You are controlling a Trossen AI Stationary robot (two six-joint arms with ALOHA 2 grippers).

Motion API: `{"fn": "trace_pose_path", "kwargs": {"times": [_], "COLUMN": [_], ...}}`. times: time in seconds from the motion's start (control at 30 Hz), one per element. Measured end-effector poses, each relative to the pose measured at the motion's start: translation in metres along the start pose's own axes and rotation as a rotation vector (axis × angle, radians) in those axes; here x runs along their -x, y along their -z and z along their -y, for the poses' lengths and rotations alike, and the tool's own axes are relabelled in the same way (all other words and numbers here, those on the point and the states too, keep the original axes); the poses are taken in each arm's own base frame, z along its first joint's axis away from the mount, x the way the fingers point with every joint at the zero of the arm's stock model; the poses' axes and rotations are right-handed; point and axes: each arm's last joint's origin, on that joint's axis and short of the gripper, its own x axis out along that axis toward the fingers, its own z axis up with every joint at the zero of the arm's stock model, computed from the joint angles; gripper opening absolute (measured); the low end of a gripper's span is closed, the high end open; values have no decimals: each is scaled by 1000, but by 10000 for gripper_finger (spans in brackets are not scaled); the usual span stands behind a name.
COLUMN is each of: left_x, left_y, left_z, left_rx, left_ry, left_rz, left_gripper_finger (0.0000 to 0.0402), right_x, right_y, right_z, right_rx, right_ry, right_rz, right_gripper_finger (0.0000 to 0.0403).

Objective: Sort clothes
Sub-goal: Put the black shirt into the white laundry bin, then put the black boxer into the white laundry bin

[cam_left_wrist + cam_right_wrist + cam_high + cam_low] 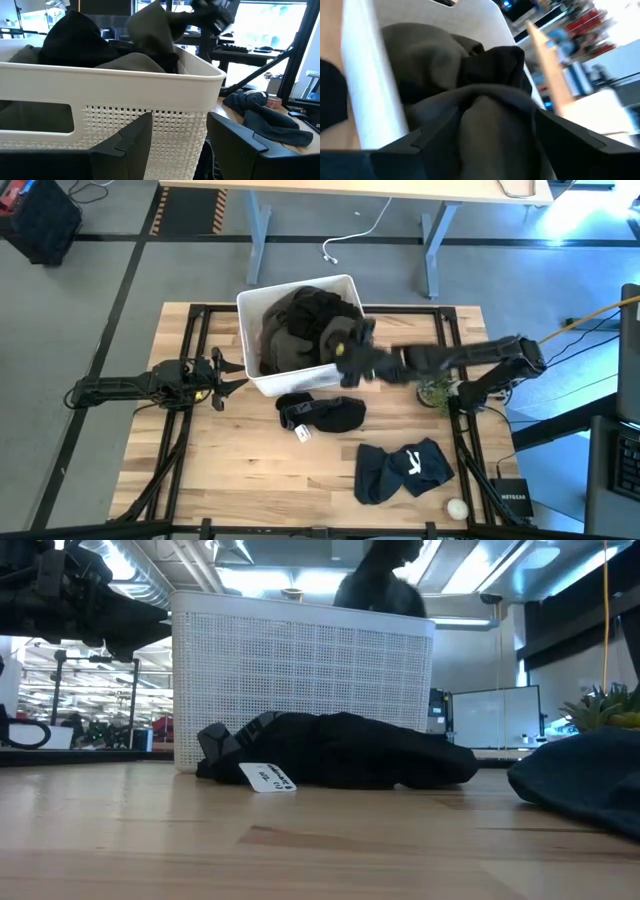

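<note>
Dark olive-brown garment (485, 130): bunched between the right gripper (347, 352) fingers, which stand wide around a thick fold of it. In the right wrist view the cloth fills the gap from one finger to the other, so I judge it held, or about to be; the grip is not fully proven. Gripper sits over the bin's right-hand edge, the garment hanging from it back into the pile.

Just under and beyond that gripper, inside the white plastic bin (258, 305): more olive cloth and a black garment (492, 62) heaped above the rim. Pile looks mostly untouched. No pale pink or khaki piece visible from any angle; may be buried.

Out on the wooden table (220, 460), nearer me than the gripper: a black garment with a white tag (320, 414) lying just in front of the bin, apart from its wall by a little. Farther off, toward the front right, a navy garment with a white mark (405, 470), well apart from the black one. Two separate spots, so two pieces appear sorted out.

Judgement: early-to-middle of the job; third piece is in hand, the rest remains in the bin.

Left gripper (218, 372): parked beside the bin's left wall, fingers spread, nothing between them.

Small green plant (436, 391) by the right arm's base.
</note>
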Motion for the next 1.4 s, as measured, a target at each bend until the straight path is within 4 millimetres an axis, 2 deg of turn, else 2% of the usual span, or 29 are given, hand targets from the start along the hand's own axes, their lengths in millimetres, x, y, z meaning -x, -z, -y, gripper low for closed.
{"fn": "trace_pose_path", "kwargs": {"times": [0.17, 0.3, 0.4, 0.5, 0.63, 0.7, 0.87, 1.0, 1.17, 1.4], "left_x": [0, 0, 0, 0, 0, 0, 0, 0, 0, 0], "left_y": [0, 0, 0, 0, 0, 0, 0, 0, 0, 0], "left_z": [0, 0, 0, 0, 0, 0, 0, 0, 0, 0], "left_rx": [0, 0, 0, 0, 0, 0, 0, 0, 0, 0], "left_ry": [0, 0, 0, 0, 0, 0, 0, 0, 0, 0], "left_rz": [0, 0, 0, 0, 0, 0, 0, 0, 0, 0], "left_gripper_finger": [184, 184, 184, 184, 184, 184, 184, 184, 184, 184], "right_x": [-40, -71, -79, -59, -3, 24, 74, 88, 76, 27], "right_y": [20, 46, 54, 41, 12, 3, -10, -11, 1, 21], "right_z": [38, 53, 60, 65, 73, 70, 45, 4, -53, -126], "right_rx": [-270, -497, -570, -568, -537, -522, -447, -350, -304, -247], "right_ry": [-163, -356, -403, -446, -439, -438, -551, -670, -719, -744], "right_rz": [32, -3, -16, 54, 213, 275, 362, 347, 207, 46], "right_gripper_finger": [278, 278, 278, 278, 278, 278, 278, 278, 278, 278]}}
